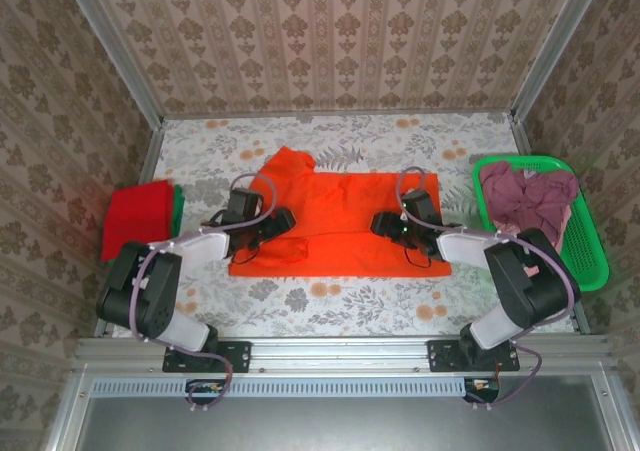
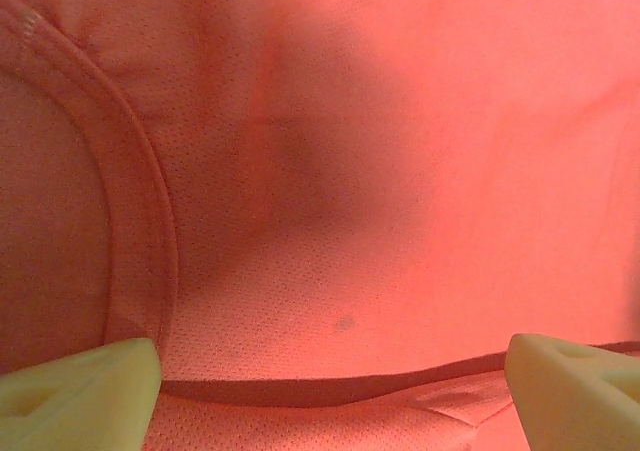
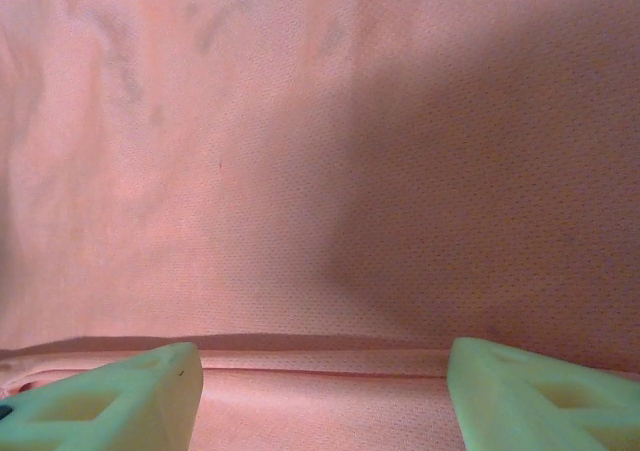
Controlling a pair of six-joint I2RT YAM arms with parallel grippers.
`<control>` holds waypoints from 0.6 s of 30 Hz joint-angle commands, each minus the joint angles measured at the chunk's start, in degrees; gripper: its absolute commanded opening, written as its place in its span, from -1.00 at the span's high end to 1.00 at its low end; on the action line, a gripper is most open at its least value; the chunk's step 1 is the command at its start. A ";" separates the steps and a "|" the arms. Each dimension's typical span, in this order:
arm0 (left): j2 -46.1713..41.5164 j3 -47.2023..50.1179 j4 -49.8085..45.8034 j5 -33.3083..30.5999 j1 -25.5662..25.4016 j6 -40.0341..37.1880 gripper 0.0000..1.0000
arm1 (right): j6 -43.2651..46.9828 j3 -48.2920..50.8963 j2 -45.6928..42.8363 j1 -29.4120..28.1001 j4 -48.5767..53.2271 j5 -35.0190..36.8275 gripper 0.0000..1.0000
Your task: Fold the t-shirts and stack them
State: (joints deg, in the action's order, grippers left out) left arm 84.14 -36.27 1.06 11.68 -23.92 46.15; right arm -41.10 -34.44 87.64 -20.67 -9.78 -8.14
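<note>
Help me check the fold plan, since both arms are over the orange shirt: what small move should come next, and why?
Probably lift both open grippers away from the cloth edge. The left gripper and right gripper stand open close over the orange t-shirt, each with a layered edge running between its fingertips, and nothing is pinched.

Left arm (image 1: 195, 246) and right arm (image 1: 470, 243) low, wrists inward, both jaws wide apart.
</note>
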 commanded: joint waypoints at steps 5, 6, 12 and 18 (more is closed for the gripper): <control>-0.33 -10.82 -13.64 -8.28 0.46 -7.57 -0.90 | 5.84 -4.62 -6.01 0.12 11.51 3.58 -0.37; 0.78 -13.64 -14.14 -9.11 1.11 -9.80 -0.99 | 6.76 -5.70 -6.37 0.26 12.08 4.06 -0.36; 12.87 -32.76 -21.23 -2.01 8.66 -31.81 -1.00 | 10.10 -12.03 -4.01 2.06 11.87 3.76 -0.36; 25.92 -49.82 -30.31 4.37 13.65 -54.60 -0.92 | 10.67 -15.16 -0.05 4.08 10.66 1.61 -0.37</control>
State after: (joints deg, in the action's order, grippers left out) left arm 105.19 -80.55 -20.40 10.63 -11.29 8.60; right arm -32.03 -48.27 85.62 -17.26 0.14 -5.98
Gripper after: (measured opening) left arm 0.971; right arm 0.683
